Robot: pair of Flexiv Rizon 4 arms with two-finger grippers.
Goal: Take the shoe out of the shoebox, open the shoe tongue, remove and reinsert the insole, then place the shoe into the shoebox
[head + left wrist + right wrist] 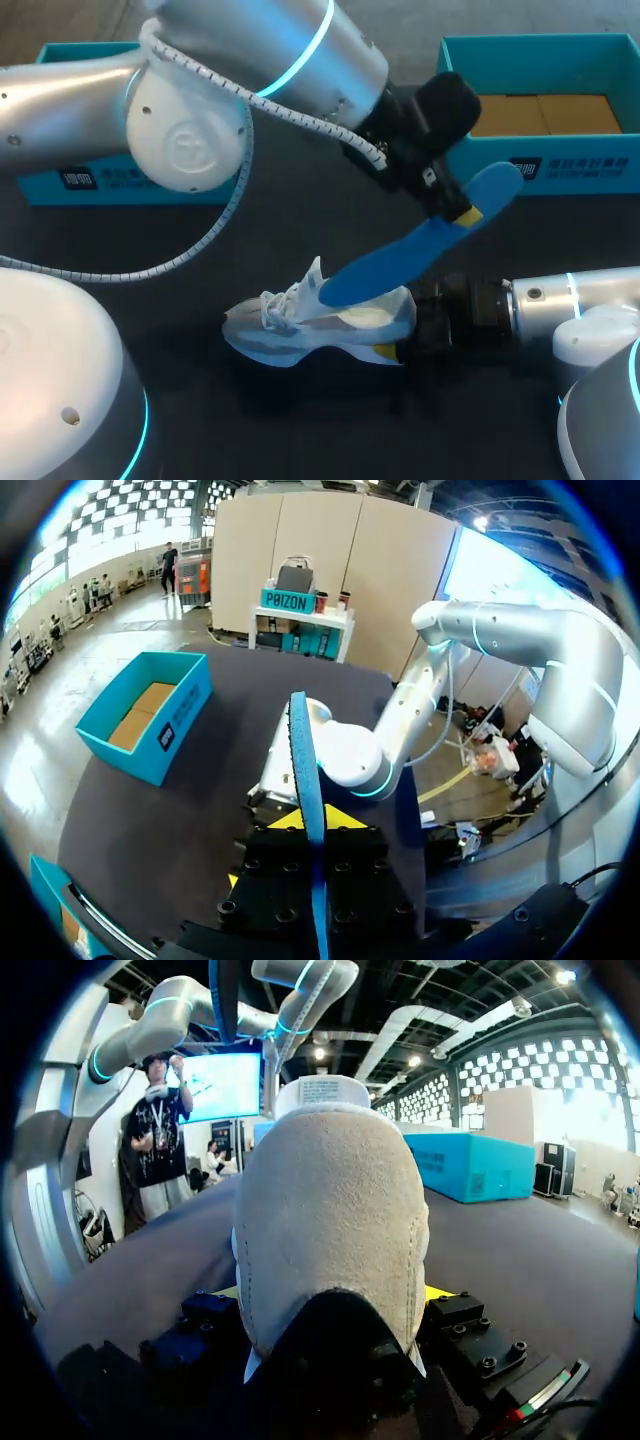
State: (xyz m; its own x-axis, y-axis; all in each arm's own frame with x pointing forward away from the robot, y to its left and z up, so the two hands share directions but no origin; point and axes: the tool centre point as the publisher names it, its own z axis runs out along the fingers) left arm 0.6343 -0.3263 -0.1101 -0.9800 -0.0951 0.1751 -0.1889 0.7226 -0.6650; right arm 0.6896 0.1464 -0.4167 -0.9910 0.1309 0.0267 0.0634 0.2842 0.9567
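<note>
A white and pale blue shoe (310,322) lies on the dark table, toe to the left. My right gripper (397,336) is shut on its heel; in the right wrist view the grey heel (330,1220) fills the gap between the yellow tips of my right gripper (330,1295). A blue insole (420,250) slants above the shoe, its lower end at the shoe's opening. My left gripper (460,212) is shut on its upper end. From the left wrist the insole (303,770) shows edge-on, pinched in my left gripper (311,820). The open teal shoebox (600,55) stands at the back right.
A second teal box part (90,185) lies at the back left, partly behind my left arm. The shoebox (150,715) also shows off to the side of the left gripper. Dark bare table surrounds the shoe.
</note>
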